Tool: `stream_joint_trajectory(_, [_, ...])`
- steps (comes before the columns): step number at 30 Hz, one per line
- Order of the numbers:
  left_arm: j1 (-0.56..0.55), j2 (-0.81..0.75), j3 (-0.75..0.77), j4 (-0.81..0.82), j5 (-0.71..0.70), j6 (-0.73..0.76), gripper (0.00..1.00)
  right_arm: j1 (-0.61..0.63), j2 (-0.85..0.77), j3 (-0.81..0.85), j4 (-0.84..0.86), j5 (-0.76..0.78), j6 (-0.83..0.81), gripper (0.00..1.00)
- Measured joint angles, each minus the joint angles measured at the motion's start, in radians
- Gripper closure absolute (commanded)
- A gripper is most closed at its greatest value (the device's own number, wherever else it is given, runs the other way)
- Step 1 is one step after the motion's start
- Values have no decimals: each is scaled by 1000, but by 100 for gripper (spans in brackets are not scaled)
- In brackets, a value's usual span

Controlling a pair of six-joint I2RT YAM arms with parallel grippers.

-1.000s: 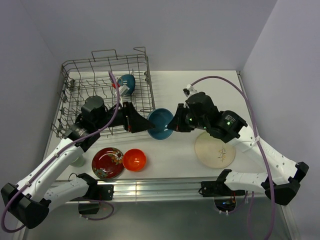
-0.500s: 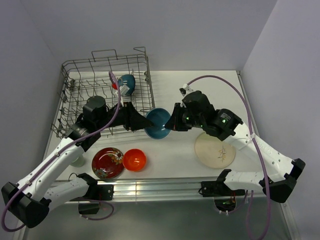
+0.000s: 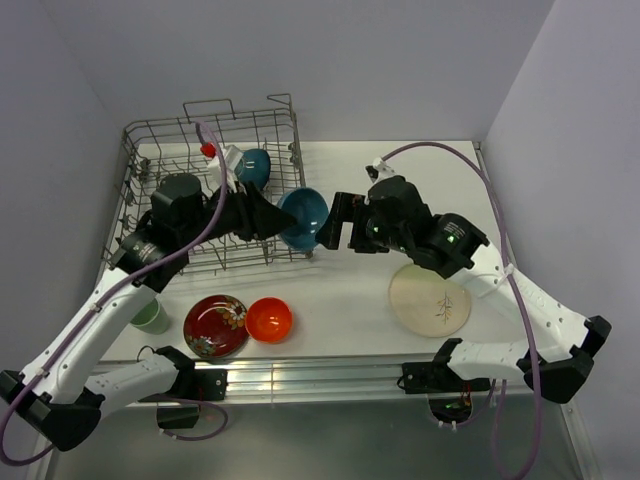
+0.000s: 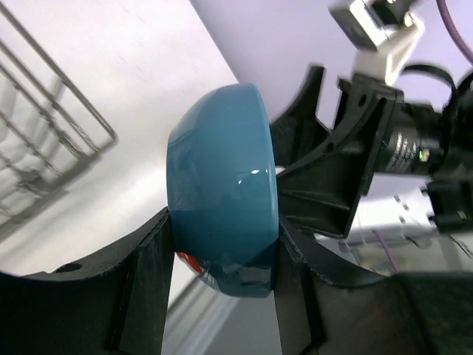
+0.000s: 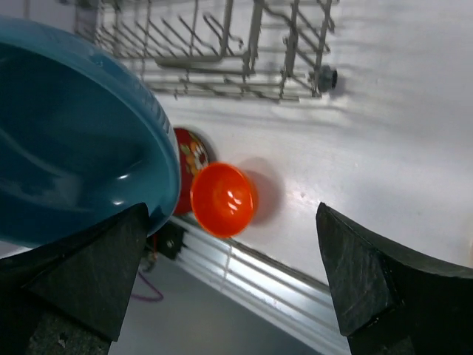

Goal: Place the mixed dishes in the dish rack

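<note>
A blue bowl [image 3: 305, 214] hangs on its side in the air by the dish rack's [image 3: 160, 150] near right corner. My left gripper [image 3: 278, 216] is shut on it, a finger on each side [image 4: 222, 231]; the bowl [image 4: 222, 170] fills the left wrist view. My right gripper [image 3: 336, 222] stands open just right of the bowl, its fingers [image 5: 85, 270] spread wide with the bowl's rim [image 5: 81, 148] beside the left one. A teal bowl [image 3: 254, 166] sits inside the rack. The red floral bowl [image 3: 215, 326], orange bowl [image 3: 268, 319], green cup [image 3: 150, 317] and cream plate [image 3: 430, 299] lie on the table.
The rack's wire wall and tines [image 5: 251, 74] lie just beyond the orange bowl [image 5: 223, 200] and red bowl [image 5: 188, 174] in the right wrist view. The table's metal front rail [image 3: 320, 372] runs along the near edge. Walls close in at the back and both sides.
The right gripper has let go of the blue bowl and opened wide. The left gripper has shut on the bowl and carried it up and left toward the rack.
</note>
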Motion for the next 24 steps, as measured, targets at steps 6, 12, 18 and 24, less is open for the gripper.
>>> stream_joint_trajectory(6, [45,57,226,-218,-298,108,100,-4,-86,-1,-42,150,10,0])
stream_joint_trajectory(12, [149,130,347,-326,-669,208,100,-39,-260,-31,-88,224,-1,0])
stream_joint_trajectory(18, [191,248,350,-330,-906,314,100,-50,-314,-59,-104,253,-22,0])
stream_joint_trajectory(24, [199,415,384,-279,-1067,415,100,-55,-316,-136,-109,257,-34,0])
